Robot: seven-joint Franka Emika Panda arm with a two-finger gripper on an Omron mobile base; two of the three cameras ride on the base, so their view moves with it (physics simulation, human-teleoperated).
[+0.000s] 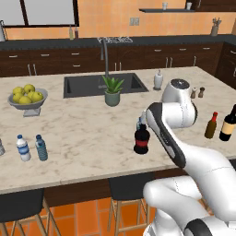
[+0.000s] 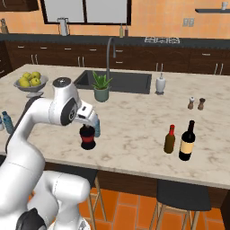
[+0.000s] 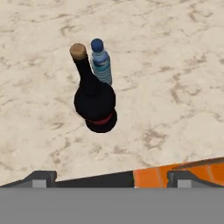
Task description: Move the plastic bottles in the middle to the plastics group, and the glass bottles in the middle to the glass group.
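The glass bottle [image 3: 95, 103], near-black with a cork top and a red band, stands upright mid-counter [image 1: 92, 129]. Just behind it, close but apart, is a slim blue plastic bottle [image 3: 101, 65]. My gripper [image 3: 113, 178] hovers open above and in front of both, holding nothing. In the right base view my hand hangs right over the dark bottle [image 2: 88, 138]. At the counter's left stands the plastics group: a clear white-labelled bottle [image 1: 23, 147] with another blue bottle [image 1: 41, 147] beside it. At the right is the glass group: a brown red-capped bottle [image 1: 211, 125] and a wine bottle [image 1: 228, 123].
A bowl of lemons [image 1: 27, 97] sits at the back left. A potted plant [image 1: 112, 91] stands before the sink [image 1: 83, 85], with a soap dispenser [image 1: 158, 79] and two small shakers [image 1: 197, 92] further right. Stools [image 1: 129, 184] stand under the near counter edge.
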